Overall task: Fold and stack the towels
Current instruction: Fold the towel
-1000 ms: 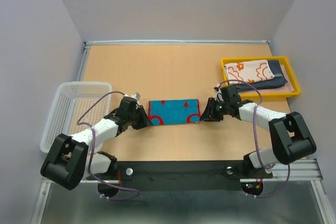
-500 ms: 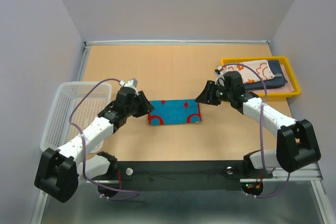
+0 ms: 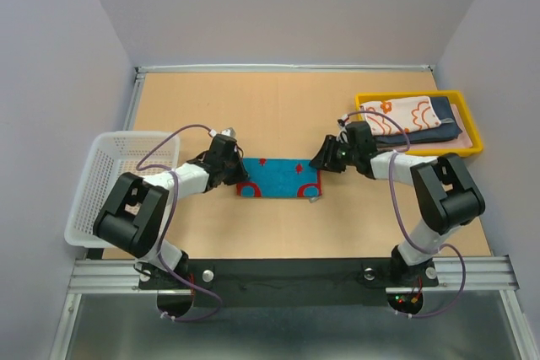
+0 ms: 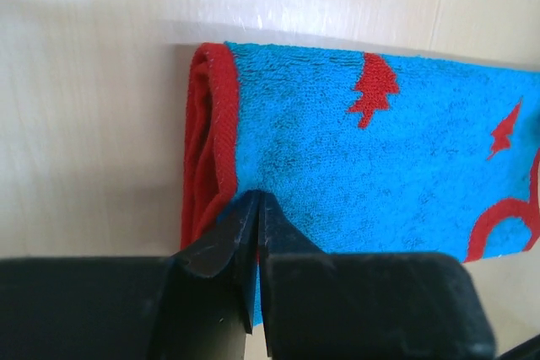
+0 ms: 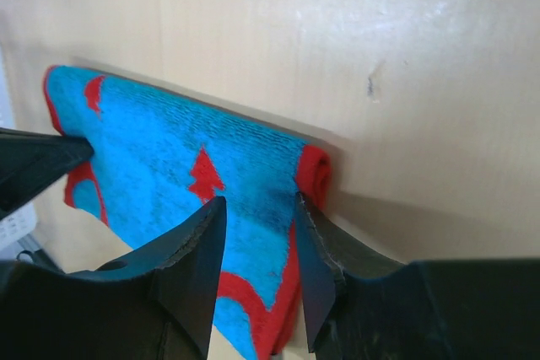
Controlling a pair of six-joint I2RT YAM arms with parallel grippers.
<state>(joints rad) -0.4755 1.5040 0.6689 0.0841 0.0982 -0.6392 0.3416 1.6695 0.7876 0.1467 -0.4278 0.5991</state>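
A folded towel [image 3: 278, 178], blue with red edging and red marks, lies flat at the table's middle. My left gripper [image 3: 237, 172] is at the towel's left end. In the left wrist view its jaws [image 4: 256, 201] are pressed together on the towel [image 4: 380, 174] just inside the red hem. My right gripper [image 3: 324, 158] is at the right end. In the right wrist view it [image 5: 260, 208] stands open, one finger on each side of a strip of towel [image 5: 160, 158] beside the rolled red edge. An orange-and-white patterned towel [image 3: 401, 114] lies on a dark navy towel [image 3: 440, 133] in the tray.
The yellow tray [image 3: 418, 95] sits at the back right, just beyond the right arm. A white mesh basket [image 3: 126, 135] stands at the left edge beside the left arm. Bare wooden table lies behind and in front of the towel.
Both grippers rose off the towel's ends, then came down on them a little farther back. The left gripper opened and closed again. The towel has stayed in place.
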